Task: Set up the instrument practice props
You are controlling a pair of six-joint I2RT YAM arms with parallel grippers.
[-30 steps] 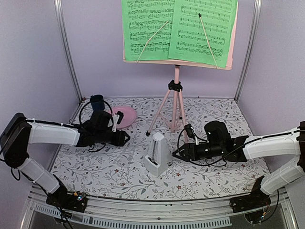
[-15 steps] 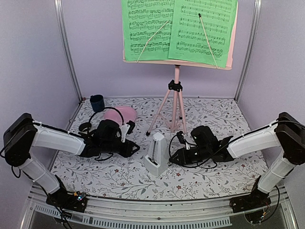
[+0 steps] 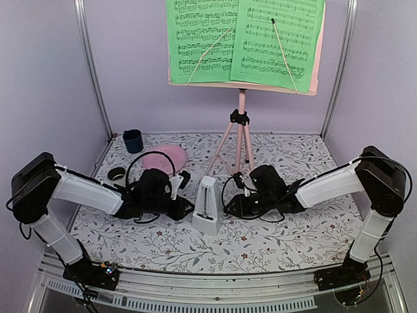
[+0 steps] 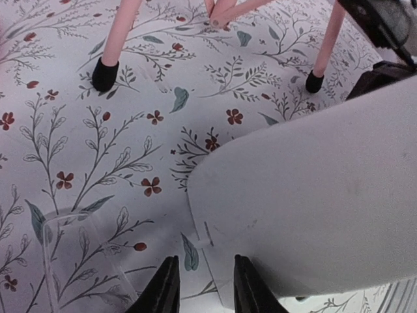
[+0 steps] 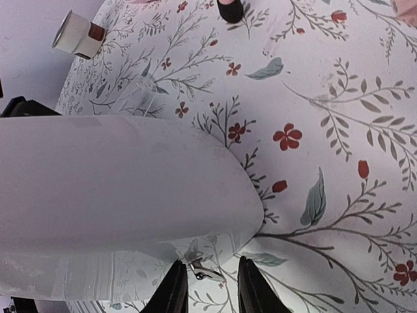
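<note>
The small white pyramid metronome [image 3: 208, 203] is standing upright on the flowered tablecloth [image 3: 293, 242], just in front of the feet of the pink tripod music stand [image 3: 242, 112]. The stand's desk is holding the green sheet-music pages [image 3: 244, 39] high at the back. Free cloth is stretching toward the near edge and right wall. The round pink plate [image 3: 163, 157], dark blue cup [image 3: 133, 139] and tape roll [image 3: 117, 173] are crowding the back-left corner. Both arms are reaching low and inward, with the left gripper [image 3: 187, 210] and right gripper [image 3: 227, 207] flanking the metronome's base. Each pair of fingertips [image 4: 164, 287] is showing a narrow gap; I cannot tell whether they are pinching anything.
</note>
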